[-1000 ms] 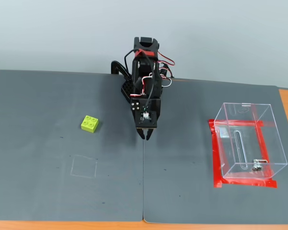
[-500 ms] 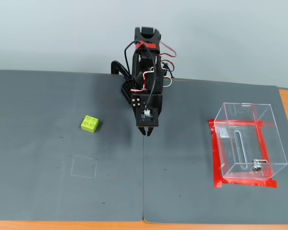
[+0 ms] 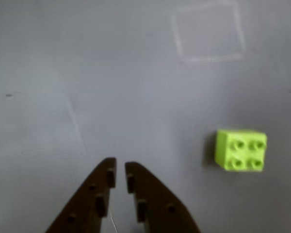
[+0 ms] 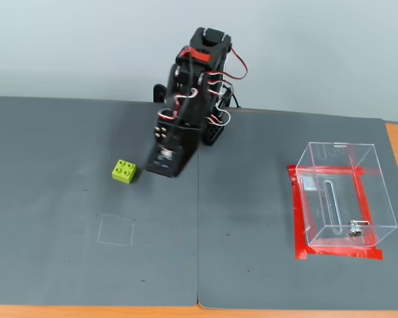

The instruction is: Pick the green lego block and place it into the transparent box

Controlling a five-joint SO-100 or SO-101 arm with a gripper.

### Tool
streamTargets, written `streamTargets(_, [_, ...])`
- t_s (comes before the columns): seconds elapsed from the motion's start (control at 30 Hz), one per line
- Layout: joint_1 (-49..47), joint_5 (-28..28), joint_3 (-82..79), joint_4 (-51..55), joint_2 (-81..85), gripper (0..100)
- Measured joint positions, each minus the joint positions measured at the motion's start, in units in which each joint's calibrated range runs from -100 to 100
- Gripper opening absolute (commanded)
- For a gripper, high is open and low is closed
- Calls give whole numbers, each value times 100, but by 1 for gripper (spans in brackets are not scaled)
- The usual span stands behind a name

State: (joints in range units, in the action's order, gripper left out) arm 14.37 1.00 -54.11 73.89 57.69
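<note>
The green lego block point(image 3: 240, 150) lies on the grey mat, studs up, to the right of my gripper point(image 3: 120, 167) in the wrist view. The two dark fingers stand almost together with only a thin gap and nothing between them. In the fixed view the block point(image 4: 124, 171) sits just left of the gripper point(image 4: 163, 169), which hangs low over the mat, apart from the block. The transparent box point(image 4: 341, 195) stands far to the right on a square of red tape, with a slot in its floor and a small metal latch; nothing shows inside it.
A faint chalk square point(image 4: 116, 230) is drawn on the mat in front of the block; it also shows in the wrist view point(image 3: 208, 31). A seam point(image 4: 198, 232) joins the two grey mats. The arm's base point(image 4: 209, 126) stands at the back middle.
</note>
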Motion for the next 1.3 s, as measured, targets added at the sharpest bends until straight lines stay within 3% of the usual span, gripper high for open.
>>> streamTargets(0.2, [1304,0,296,330,-51,3])
streamTargets(0.37, [2513,0,314,330,-76,13])
streamTargets(0.5, [2682,24,314,330,-365,19])
streamTargets(0.87, [2786,49,314,-356,-1589,19])
streamTargets(0.97, [2756,337,314,-590,-1818,19])
streamTargets(1.17, [2756,1475,314,-789,-2124,19])
streamTargets(1.3, [2756,1846,314,-1093,-2251,19])
